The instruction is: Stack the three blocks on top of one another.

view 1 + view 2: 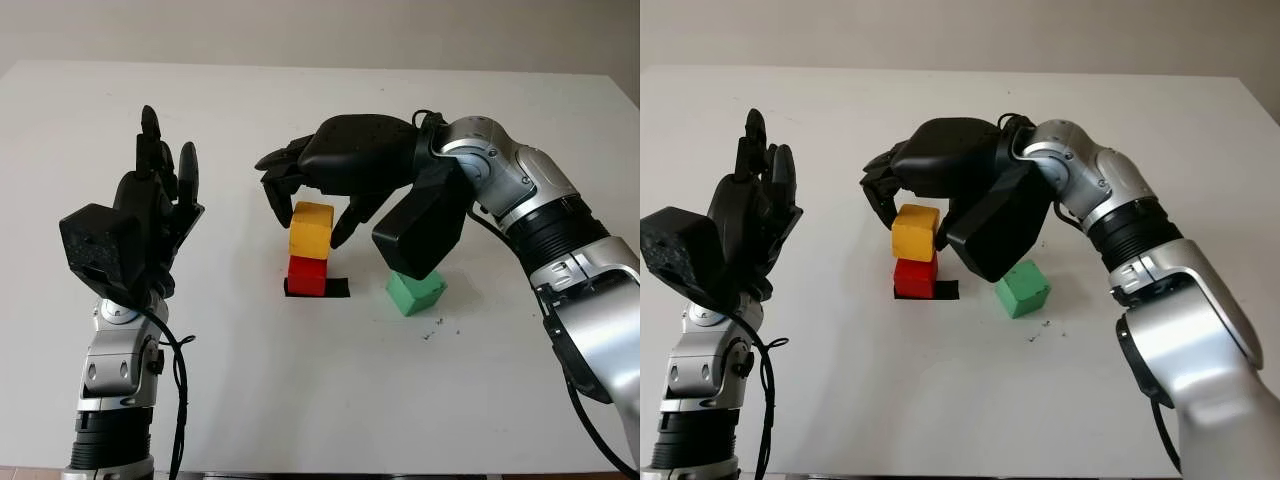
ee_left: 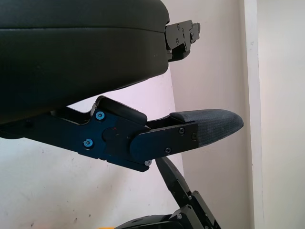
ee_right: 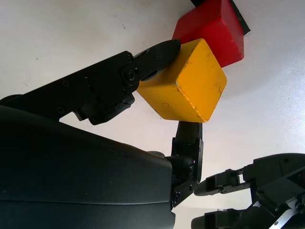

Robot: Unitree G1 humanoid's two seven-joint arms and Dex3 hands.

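A yellow block is held just above a red block near the middle of the table. My right hand reaches in from the right and is shut on the yellow block. In the right wrist view one finger presses one side of the yellow block and the thumb meets the opposite side. A green block lies on the table just right of the red block, under the right forearm. My left hand is raised at the left, open, well clear of the blocks.
The red block stands on a black tape mark on the white table. The table's far edge meets a plain wall. A few small dark specks lie near the green block.
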